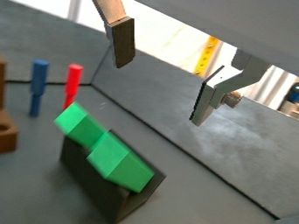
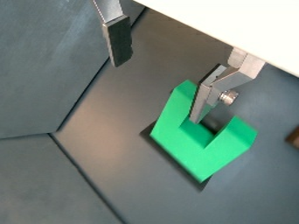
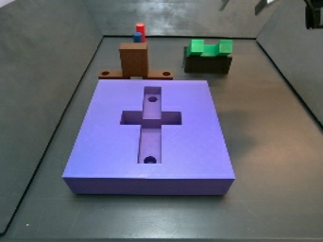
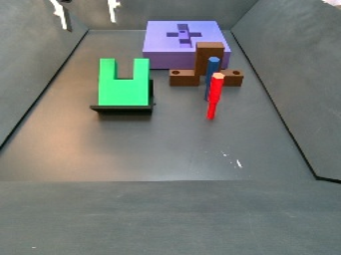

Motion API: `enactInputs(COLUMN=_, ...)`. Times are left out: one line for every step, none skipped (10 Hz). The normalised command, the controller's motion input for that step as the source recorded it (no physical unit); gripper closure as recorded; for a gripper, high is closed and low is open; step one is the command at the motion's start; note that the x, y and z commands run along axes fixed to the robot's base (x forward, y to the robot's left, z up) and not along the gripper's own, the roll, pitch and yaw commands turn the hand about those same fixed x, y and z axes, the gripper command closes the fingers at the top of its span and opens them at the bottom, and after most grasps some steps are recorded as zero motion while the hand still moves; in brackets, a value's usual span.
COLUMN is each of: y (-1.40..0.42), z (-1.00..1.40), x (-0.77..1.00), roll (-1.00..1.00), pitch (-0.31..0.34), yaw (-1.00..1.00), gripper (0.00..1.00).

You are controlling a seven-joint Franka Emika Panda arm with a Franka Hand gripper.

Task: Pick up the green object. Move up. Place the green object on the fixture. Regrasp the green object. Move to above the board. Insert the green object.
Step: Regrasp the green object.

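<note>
Green object (image 2: 198, 131) rests on fixture (image 1: 103, 188), beneath open, empty tool (image 2: 166, 66).

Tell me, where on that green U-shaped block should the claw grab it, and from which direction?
Probably from above. The green object lies on the fixture with its notch showing, so either prong gives two flat parallel faces. The gripper is open, above it and apart; lower one finger into the notch, one outside that prong.

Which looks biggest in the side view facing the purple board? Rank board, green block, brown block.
1. Board, though it is nearest the camera.
2. Brown block.
3. Green block.
The open gripper hangs above.
</note>
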Motion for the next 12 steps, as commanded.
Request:
enactInputs(y=-0.11, z=-0.41, x=0.11, roll=0.19, pitch=-0.280, yaw=0.17, gripper=0.00)
enactInputs(y=-0.06, z=-0.43, x=0.14, roll=0.17, pitch=-0.297, yaw=0.09, gripper=0.00)
enactInputs(y=0.00, z=-0.40, x=0.22, roll=0.09, pitch=-0.297, yaw=0.13, gripper=0.00)
enactInputs(y=0.00, z=-0.27, x=0.21, roll=0.13, pitch=-0.286, yaw=0.14, gripper=0.00)
enactInputs(y=0.00, z=-0.14, x=0.26, roll=0.09, pitch=-0.114, yaw=0.17, gripper=0.00)
enactInputs(y=0.07, z=-0.17, x=0.14, roll=0.18, pitch=-0.100, yaw=0.21, gripper=0.00)
enactInputs(y=0.17, z=-0.28, x=0.17, roll=0.21, pitch=-0.031, yaw=0.08, gripper=0.00)
enactInputs(y=0.22, z=-0.37, x=-0.06, roll=0.44, pitch=-0.109, yaw=0.03, gripper=0.00)
enactInputs(y=0.18, z=-0.35, x=-0.03, roll=0.58, pitch=-0.040, yaw=0.05, gripper=0.00)
enactInputs(y=0.15, z=-0.32, x=-0.15, roll=0.45, pitch=-0.046, yaw=0.05, gripper=0.00)
enactInputs(y=0.05, z=-0.22, x=-0.15, roll=0.12, pitch=-0.020, yaw=0.01, gripper=0.00)
enactInputs(y=0.00, z=-0.08, x=-0.21, roll=0.07, pitch=-0.009, yaw=0.00, gripper=0.00)
